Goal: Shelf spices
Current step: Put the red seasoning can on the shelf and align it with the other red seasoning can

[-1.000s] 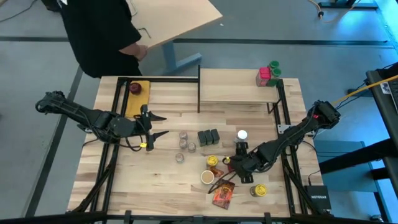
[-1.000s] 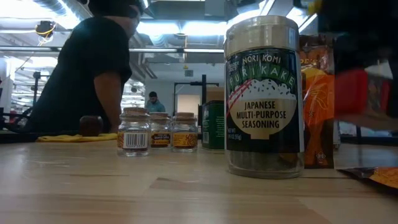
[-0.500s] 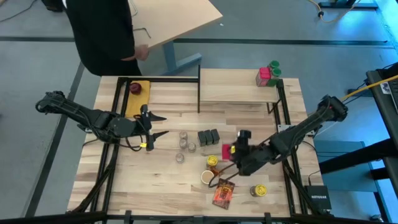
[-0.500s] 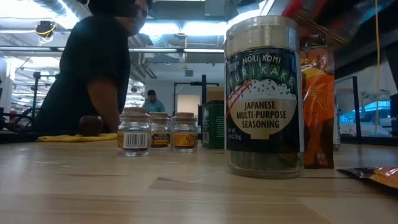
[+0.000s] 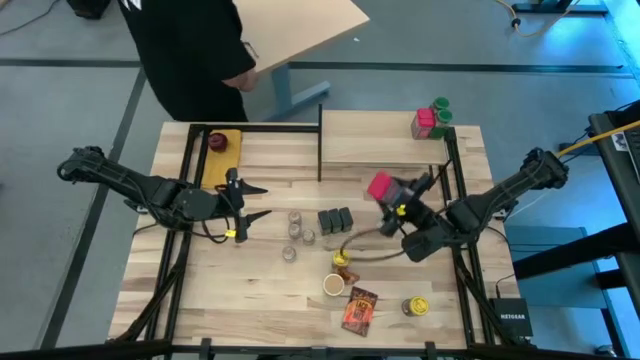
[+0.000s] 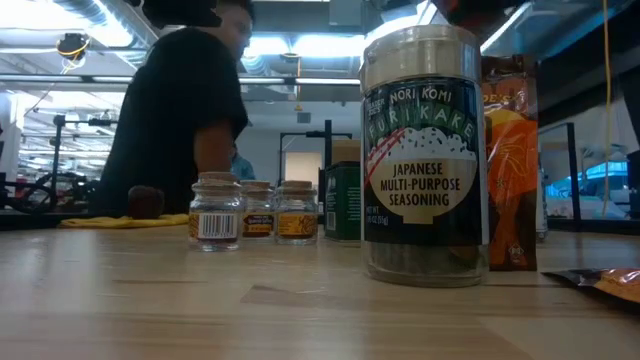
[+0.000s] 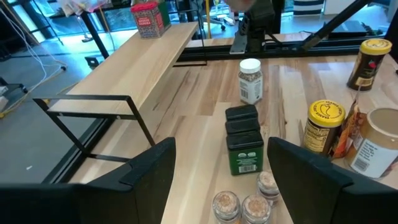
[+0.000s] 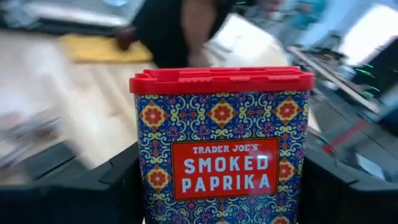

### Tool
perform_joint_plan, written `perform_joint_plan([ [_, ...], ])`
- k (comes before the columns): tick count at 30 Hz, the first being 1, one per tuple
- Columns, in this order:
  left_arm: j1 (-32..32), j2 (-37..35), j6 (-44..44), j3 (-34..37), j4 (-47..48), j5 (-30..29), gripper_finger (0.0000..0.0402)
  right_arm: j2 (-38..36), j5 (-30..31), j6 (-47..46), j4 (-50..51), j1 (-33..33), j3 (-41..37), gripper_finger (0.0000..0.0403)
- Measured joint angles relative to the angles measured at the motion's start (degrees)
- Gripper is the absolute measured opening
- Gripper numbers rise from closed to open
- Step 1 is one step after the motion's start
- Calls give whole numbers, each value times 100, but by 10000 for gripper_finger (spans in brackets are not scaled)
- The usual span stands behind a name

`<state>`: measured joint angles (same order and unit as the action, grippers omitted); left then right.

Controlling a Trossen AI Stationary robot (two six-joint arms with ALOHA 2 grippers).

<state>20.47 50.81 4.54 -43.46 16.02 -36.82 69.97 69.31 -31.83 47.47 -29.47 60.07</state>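
The right gripper point(image 5: 392, 190) is clamped on a red-lidded smoked paprika tin point(image 8: 221, 143), holding it upright above the table, just in front of the shelf point(image 5: 370, 145). The left gripper point(image 5: 255, 202) waits with its fingers spread, empty, beside four small jars point(image 5: 296, 235).

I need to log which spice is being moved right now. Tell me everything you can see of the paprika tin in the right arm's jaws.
The smoked paprika tin is a rectangular box with a red lid, its sides covered in a blue, red and yellow tile pattern, with a red label reading "Trader Joe's Smoked Paprika". It stands upright in the right gripper, whose jaws press on its two sides. From above it hangs over the table, touching nothing else, just in front of the shelf.
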Motion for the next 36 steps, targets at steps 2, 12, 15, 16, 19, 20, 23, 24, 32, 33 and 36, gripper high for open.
perform_joint_plan([
  [2,0,0,-41,0,-7,0,249,-130,260,-411,-94,173,-279,295],
  [12,0,0,-278,0,-219,0,249,-435,1110,-2359,-1112,1229,-1791,295],
  [15,0,0,-313,0,-213,0,249,-408,1064,-2237,-1772,1589,-2097,295],
  [16,0,0,-313,0,-211,0,249,-408,1012,-2156,-1978,1707,-2180,295],
  [19,0,-2,-304,0,-211,0,249,-408,563,-1655,-2648,2118,-2335,295],
  [20,0,-2,-303,0,-211,0,249,-408,345,-1381,-2860,2265,-2371,295],
  [23,0,-2,-304,0,-209,0,249,-408,-376,-417,-3869,2712,-2485,295],
  [24,0,-2,-299,0,-207,0,249,-408,-511,-60,-4303,2830,-2528,295],
  [32,0,-2,-247,0,-131,0,249,-410,-717,1305,-6537,3421,-3079,295],
  [33,0,-2,-245,0,-132,0,249,-407,-788,1309,-6839,3521,-3257,295],
  [36,0,-2,-240,0,-134,0,249,-318,-926,1521,-8050,3686,-3920,295],
])
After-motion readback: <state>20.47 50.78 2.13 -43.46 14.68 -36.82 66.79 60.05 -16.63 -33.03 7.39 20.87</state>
